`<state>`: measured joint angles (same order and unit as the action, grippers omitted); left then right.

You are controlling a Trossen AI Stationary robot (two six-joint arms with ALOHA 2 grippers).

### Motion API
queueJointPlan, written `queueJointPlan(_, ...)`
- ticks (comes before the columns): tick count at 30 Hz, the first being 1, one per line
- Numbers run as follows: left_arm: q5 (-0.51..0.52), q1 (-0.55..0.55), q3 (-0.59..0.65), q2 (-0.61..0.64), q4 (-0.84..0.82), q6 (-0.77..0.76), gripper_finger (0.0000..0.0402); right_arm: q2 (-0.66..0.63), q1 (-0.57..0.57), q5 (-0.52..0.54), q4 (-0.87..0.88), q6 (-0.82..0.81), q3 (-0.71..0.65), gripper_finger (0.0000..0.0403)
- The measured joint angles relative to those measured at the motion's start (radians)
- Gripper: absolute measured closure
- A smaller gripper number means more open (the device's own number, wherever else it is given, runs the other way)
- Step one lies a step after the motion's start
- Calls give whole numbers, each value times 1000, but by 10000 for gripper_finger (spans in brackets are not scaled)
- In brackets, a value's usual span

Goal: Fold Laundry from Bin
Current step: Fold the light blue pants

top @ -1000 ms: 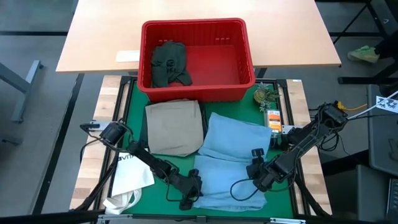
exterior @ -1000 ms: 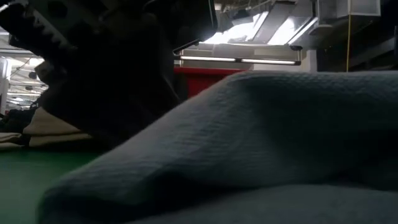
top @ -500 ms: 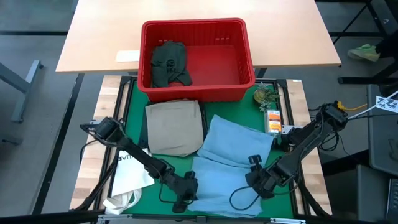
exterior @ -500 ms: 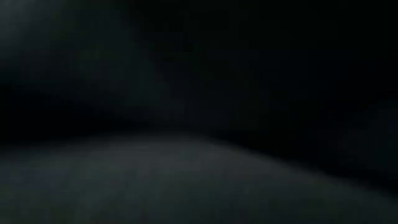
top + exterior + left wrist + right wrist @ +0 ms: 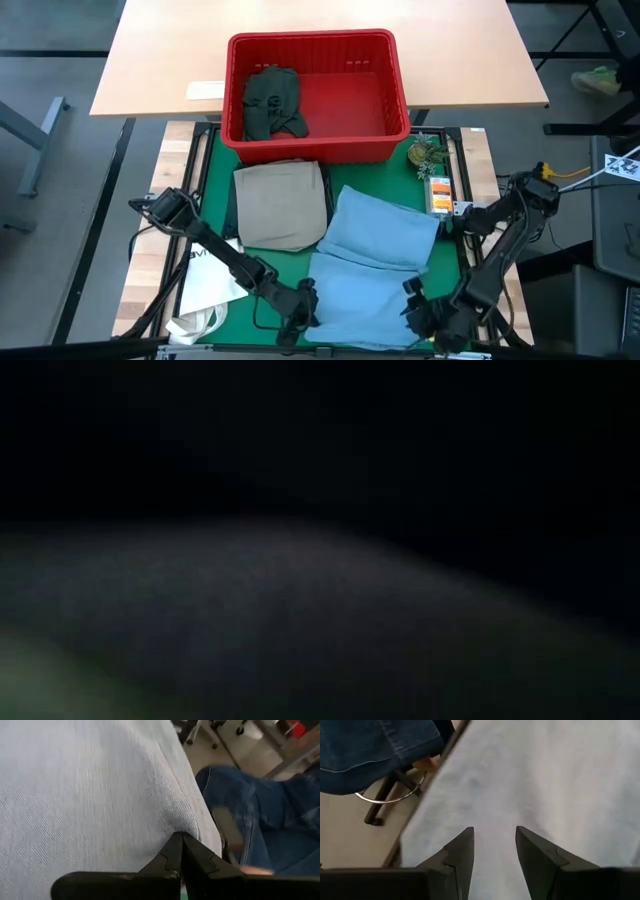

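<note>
While the left tool (image 5: 297, 322) pinches shut on the near edge of the light blue jeans (image 5: 375, 265) at lower centre of the worktop (image 5: 215, 165) and the right tool (image 5: 425, 318) stands open over the same hem, an uneven pull could skew the fold, below the red bin (image 5: 318, 95).

Even bright overhead light in the high view, low view almost black and blurred, wrist views softly blurred
</note>
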<state>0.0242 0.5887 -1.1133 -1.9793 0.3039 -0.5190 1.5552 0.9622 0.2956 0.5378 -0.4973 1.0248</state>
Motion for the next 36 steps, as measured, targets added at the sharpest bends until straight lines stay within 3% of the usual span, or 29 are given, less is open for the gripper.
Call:
queueJointPlan(5,7,15,0,0,-58,0,401,73,29,18,-40,-2,0,256)
queueJointPlan(14,18,22,-1,0,-151,5,401,208,32,-109,-48,-4,1,256)
queueJointPlan(21,10,22,-1,0,-240,-3,401,233,32,-122,-59,4,2,256)
queueJointPlan(30,18,18,-1,95,-209,-23,401,172,33,-133,-57,6,19,256)
queueJointPlan(36,68,28,-2,112,-57,17,401,168,33,-93,-66,51,76,256)
